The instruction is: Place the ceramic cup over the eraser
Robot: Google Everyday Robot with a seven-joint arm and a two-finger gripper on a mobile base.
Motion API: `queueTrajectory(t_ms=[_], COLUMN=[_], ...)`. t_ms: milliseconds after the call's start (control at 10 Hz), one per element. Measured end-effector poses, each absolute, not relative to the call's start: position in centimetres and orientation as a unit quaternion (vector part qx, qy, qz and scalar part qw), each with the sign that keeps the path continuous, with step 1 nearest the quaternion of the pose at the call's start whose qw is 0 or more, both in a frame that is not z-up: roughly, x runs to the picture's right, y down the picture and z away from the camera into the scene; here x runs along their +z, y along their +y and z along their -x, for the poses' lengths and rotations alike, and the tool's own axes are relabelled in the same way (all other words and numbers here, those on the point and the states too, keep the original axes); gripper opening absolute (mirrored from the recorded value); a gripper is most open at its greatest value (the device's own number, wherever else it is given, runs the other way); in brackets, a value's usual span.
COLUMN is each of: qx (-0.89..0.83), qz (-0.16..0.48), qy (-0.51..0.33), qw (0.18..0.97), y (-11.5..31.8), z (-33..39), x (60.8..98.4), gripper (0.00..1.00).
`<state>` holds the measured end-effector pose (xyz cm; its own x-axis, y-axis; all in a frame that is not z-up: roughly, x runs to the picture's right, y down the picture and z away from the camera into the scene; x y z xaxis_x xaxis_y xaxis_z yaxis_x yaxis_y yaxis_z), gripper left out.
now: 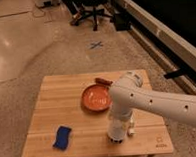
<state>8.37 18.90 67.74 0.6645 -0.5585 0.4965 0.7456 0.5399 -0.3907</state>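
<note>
My gripper (115, 135) points straight down over the front right part of the wooden table (47, 96), just in front of the orange bowl (95, 99). My white arm reaches in from the right and covers the spot below it. A small white shape (130, 127) sits right beside the gripper on its right; it may be the ceramic cup, I cannot tell. The eraser is hidden or out of view.
A blue sponge-like pad (61, 137) lies near the table's front left. A small brown object (103, 81) lies behind the bowl. An office chair (91, 8) stands on the floor beyond, and a dark counter (163, 29) runs along the right.
</note>
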Motion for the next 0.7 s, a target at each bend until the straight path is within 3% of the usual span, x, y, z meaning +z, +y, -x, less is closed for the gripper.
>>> queueTrajectory(t_ms=[700], qx=[-0.382], qz=[0.282], qy=[-0.161], qw=[0.865], y=[18.20], z=[-7.68], x=[68.31], gripper=[0.80])
